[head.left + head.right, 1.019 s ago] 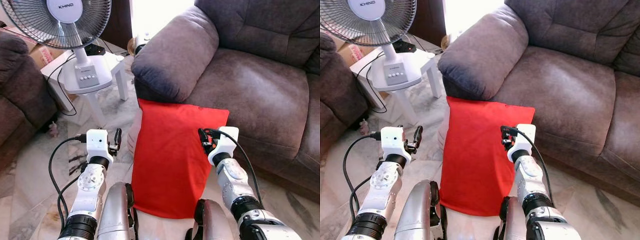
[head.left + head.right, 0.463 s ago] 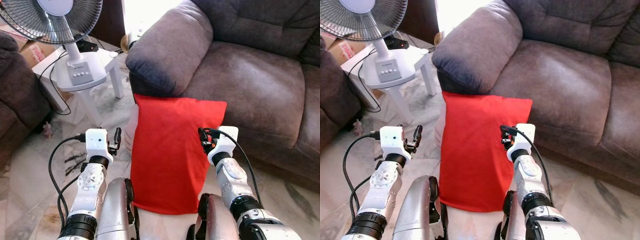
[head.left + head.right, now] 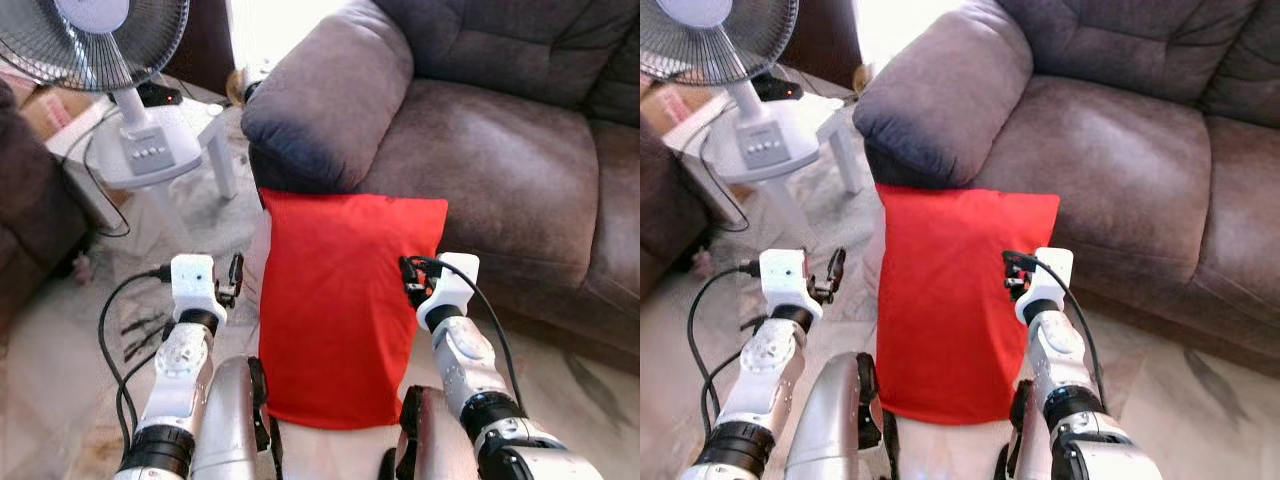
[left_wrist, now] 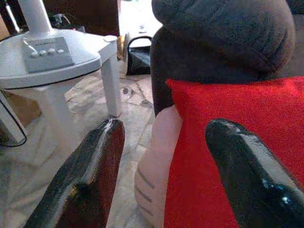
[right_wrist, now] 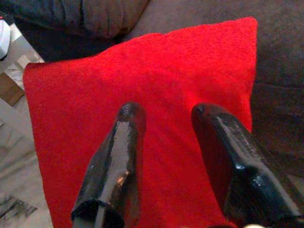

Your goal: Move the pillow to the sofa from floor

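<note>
Red pillow (image 3: 345, 300) stands on the floor (image 3: 60, 350), top edge leaning on the front of the brown sofa (image 3: 480, 150) just under its armrest (image 3: 325, 100). It's propped, not on the seat, so your task is not done yet.

Your right gripper (image 5: 173, 156) is at the pillow's right edge, about 3 o'clock on the red face. Its fingers (image 5: 116, 156) are spread apart over the fabric in the right wrist view, nothing pinched between them. Pads sit very near the cover; I cannot tell whether they touch.

Your left gripper (image 4: 166, 175) hangs at about 9 o'clock of the pillow, just beside its left edge. It's wide open and holds nothing. The left wrist view shows a pale second cushion or padding (image 4: 156, 161) tucked behind the red one; cannot tell which.

My read: the two grippers flank the pillow so you can squeeze it from both sides, since it's too broad for one to take alone.

White fan (image 3: 105, 40) on a small white table (image 3: 215, 130) at 10 to 11 o'clock, well apart from the pillow. Mind your own gripper cable (image 3: 105, 210) by your left arm.

Writing: the fan hub is blurred, no label can be read. Buttons on its base, no legible text.
</note>
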